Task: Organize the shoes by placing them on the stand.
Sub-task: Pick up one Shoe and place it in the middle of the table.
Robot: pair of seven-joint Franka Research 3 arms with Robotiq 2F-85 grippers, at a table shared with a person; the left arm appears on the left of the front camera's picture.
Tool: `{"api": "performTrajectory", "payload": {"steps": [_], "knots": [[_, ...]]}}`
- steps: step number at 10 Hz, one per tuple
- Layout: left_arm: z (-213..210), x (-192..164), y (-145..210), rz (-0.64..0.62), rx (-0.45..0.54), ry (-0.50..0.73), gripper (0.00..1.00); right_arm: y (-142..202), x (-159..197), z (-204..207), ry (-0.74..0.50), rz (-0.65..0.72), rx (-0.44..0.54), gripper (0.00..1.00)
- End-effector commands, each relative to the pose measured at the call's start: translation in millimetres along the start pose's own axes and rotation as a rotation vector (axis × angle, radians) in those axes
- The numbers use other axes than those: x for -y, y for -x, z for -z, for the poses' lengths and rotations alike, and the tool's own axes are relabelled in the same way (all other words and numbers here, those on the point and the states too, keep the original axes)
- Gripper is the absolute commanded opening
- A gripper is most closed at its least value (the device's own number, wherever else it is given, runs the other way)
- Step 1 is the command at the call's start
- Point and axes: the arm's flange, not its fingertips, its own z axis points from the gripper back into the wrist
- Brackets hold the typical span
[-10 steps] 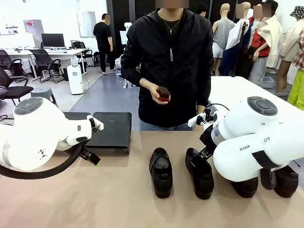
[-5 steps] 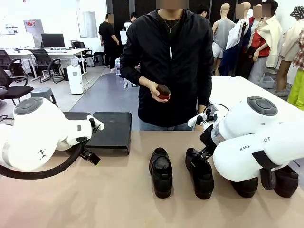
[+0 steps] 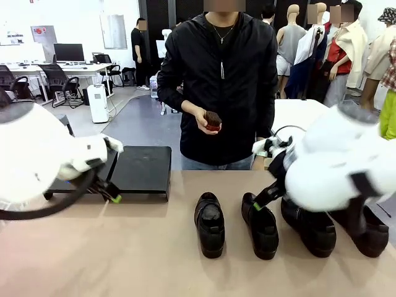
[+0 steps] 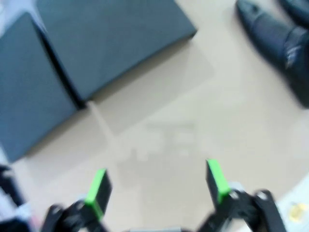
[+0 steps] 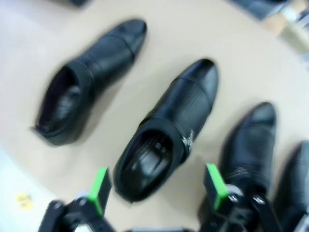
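Raise your right gripper (image 5: pixel 157 187), wide open and empty, above the shoes. The left gripper (image 4: pixel 157 186) hangs open and empty, with the stand (image 4: pixel 111 43) at upper left.

From the front both arms are white blurs: the left arm (image 3: pixel 37 161) covers the left part of the stand (image 3: pixel 142 167), and the right arm (image 3: pixel 340 167) hides the far ends of the two right-hand shoes (image 3: pixel 315 235). The left wrist view is soft all over, with the stand running off its top and left edges. In the right wrist view the outermost shoe (image 5: pixel 297 188) is cut by the right edge.
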Motion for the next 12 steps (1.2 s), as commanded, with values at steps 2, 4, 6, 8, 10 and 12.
{"api": "performTrajectory", "payload": {"steps": [2,4,6,8,10,12], "knots": [[-144,-26,31,-0.113,0.035,0.197,1.0,33,47,-149,-0.147,0.197,-0.037,1.0],[-202,-54,90,-0.108,0.11,0.349,1.0,90,80,-225,-0.199,0.324,0.109,1.0],[-214,-80,145,-0.177,0.196,0.481,1.0,147,108,-267,-0.209,0.468,0.268,1.0],[-202,-95,160,-0.266,0.214,0.488,1.0,171,120,-274,-0.178,0.553,0.371,1.0],[-245,-112,145,-0.238,0.22,0.477,1.0,158,115,-288,-0.193,0.484,0.262,1.0],[-245,-112,145,-0.238,0.22,0.477,1.0,158,115,-288,-0.193,0.484,0.262,1.0]]}}
